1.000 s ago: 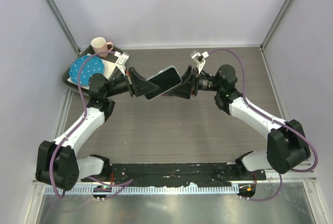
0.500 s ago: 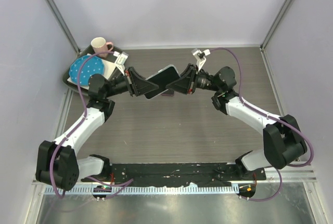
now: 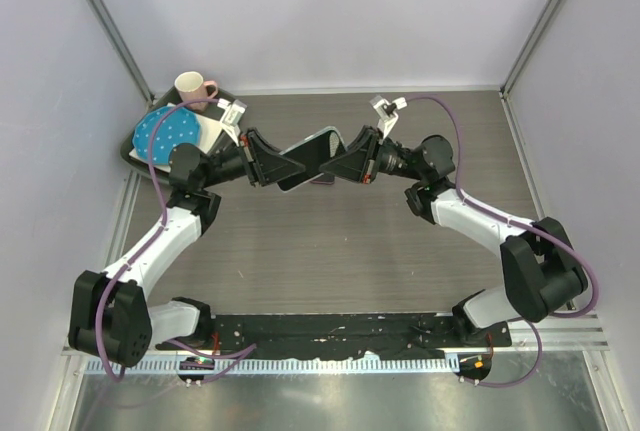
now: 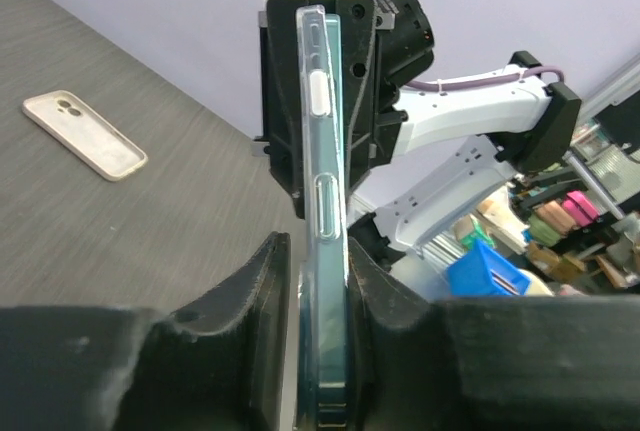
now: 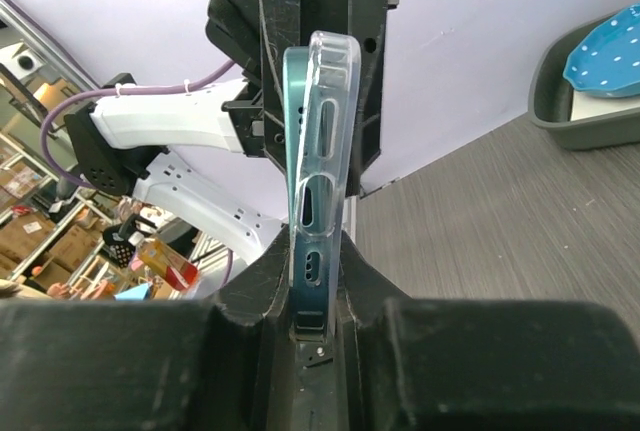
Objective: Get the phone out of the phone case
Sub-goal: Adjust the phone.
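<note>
Your left hand (image 3: 266,161) is slightly open around one end of the slim teal phone (image 5: 303,151). The phone sits in its clear plastic case (image 4: 320,141), up in the air above the grey wooden worktop (image 3: 330,251). Your right hand (image 3: 347,164) squeezes the other end. The case may be loose at one corner, but it's hard to see.

Bare tabletop (image 3: 330,261) toward near edge; tray (image 3: 133,147) with plate (image 3: 165,132) and mug (image 3: 192,86) in far-left corner; spare case (image 4: 85,134) mid-table.
</note>
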### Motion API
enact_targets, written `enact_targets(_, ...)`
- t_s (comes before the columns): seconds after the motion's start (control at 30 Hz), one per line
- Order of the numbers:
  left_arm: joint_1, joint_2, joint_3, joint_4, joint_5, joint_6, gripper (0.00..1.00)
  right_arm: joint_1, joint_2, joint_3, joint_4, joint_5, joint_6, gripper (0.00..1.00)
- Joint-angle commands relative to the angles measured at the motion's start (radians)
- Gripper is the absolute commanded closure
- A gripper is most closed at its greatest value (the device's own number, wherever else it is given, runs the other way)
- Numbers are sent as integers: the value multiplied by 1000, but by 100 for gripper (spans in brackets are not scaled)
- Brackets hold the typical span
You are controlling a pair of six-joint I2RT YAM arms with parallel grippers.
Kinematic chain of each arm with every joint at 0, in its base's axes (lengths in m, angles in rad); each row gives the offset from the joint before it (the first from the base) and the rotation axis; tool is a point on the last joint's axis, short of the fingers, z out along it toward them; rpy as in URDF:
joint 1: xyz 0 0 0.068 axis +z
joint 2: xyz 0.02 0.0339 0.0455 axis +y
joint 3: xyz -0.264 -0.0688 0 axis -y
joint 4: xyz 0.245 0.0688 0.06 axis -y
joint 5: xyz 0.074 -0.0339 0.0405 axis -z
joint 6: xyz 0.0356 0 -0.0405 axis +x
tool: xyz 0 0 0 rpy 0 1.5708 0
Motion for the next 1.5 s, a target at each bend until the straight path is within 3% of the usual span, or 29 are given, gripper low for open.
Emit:
enact_targets(0.0,5,-8,17,5,-35,32,57,-3,-42,19,172,39,34,99)
enact_targets(0.13,3,-6,19,-15,-20,39,47,-20,-56,20,168,48,30,99)
enact_targets(0.4,3,-5,30,-15,-9,29,57,-25,-49,19,134,50,-10,99)
enact_targets(0.57,-1,-3,30,-8,-5,16,50,-25,-26,14,128,74,-22,99)
enact_targets(0.83,-6,0,34,6,-14,-1,51,1,2,13,105,117,-53,99)
enact_targets(0.97,-7,6,36,9,-22,-11,58,14,16,20,92,131,-65,99)
enact_targets(1.0,-6,8,37,9,-22,-13,66,15,20,20,99,132,-62,99)
enact_targets(1.27,-6,6,33,9,-20,-14,76,15,39,23,120,149,-56,99)
enact_targets(1.33,-6,8,33,9,-22,-16,71,15,36,20,125,154,-59,99)
enact_targets(1.37,-6,8,33,9,-22,-14,62,15,34,23,125,155,-61,99)
enact_targets(1.47,-6,8,31,9,-22,-14,62,15,34,27,115,157,-65,99)
